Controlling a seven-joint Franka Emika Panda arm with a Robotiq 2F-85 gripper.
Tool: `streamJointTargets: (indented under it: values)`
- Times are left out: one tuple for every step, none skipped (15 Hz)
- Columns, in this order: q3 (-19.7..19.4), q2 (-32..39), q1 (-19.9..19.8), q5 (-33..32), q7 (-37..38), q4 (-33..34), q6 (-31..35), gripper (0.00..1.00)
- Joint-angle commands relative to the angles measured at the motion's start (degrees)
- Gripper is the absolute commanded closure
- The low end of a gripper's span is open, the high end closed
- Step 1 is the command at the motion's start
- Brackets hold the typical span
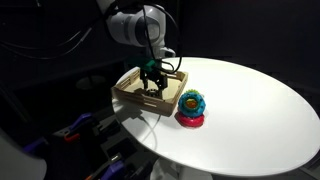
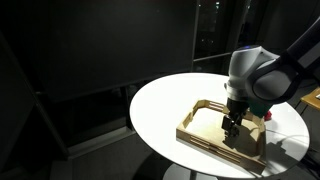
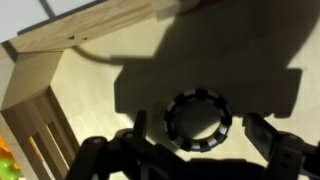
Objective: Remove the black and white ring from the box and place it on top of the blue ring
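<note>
I hang over a round white table (image 1: 262, 112) in a dark room. All around the tabletop is black, with some cables (image 1: 75, 40) and purple and orange clamp-like things showing in an exterior view. The wooden box (image 1: 128, 93) sits near the table's edge in both exterior views, and my gripper (image 1: 152, 84) reaches down between its low walls. In the wrist view my fingers (image 3: 268, 138) are spread wide, one on each side of the black and white ring (image 3: 200, 98), which lies flat on the box floor between them. A strip of floor shows on either side of it, so I grip nothing. My own shadow (image 3: 150, 60) covers the ring and much of the floor, dulling the white segments. The slotted wall (image 3: 42, 128) stands off to one side with bare floor between it and me, and another wall runs across the top of that view. Outside the box, near one of its corners, the blue ring (image 1: 197, 103) sits on a wider red ring (image 1: 190, 121), with open white tabletop beyond. In an exterior view my arm (image 2: 258, 75) hides nearly all of that stack. My fingers merge with dark gear at the lower edge of the wrist view, and I can make out a speck of orange and green in its corner.
</note>
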Motion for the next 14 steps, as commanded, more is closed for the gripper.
streamJointTargets:
  values:
    - [0.1, 0.8, 0.0, 0.6, 0.4, 1.0, 0.4, 0.0]
    - [0.1, 0.9, -0.1, 0.7, 0.3, 1.0, 0.4, 0.07]
    - [0.1, 0.9, -0.1, 0.8, 0.2, 1.0, 0.4, 0.27]
    - [0.2, 0.9, -0.2, 0.8, 0.2, 1.0, 0.2, 0.31]
    - [0.2, 0.9, -0.2, 0.9, 0.2, 1.0, 0.2, 0.31]
    - [0.2, 0.9, -0.2, 1.0, 0.2, 1.0, 0.1, 0.37]
    - [0.2, 0.8, -0.2, 1.0, 0.2, 1.0, 0.1, 0.47]
    - [0.3, 0.6, -0.2, 1.0, 0.3, 1.1, 0.1, 0.56]
    - [0.2, 0.3, -0.2, 1.0, 0.3, 1.1, -0.1, 0.58]
    - [0.3, 0.1, -0.3, 1.1, 0.2, 1.0, -0.3, 0.58]
    - [0.3, -0.1, -0.3, 1.1, 0.2, 0.9, -0.4, 0.58]
    - [0.3, -0.3, -0.4, 1.2, 0.0, 0.8, -0.6, 0.58]
    - [0.3, -0.7, -0.4, 1.2, 0.1, 0.7, -0.8, 0.58]
    - [0.3, -1.0, -0.5, 1.3, 0.0, 0.7, -1.1, 0.58]
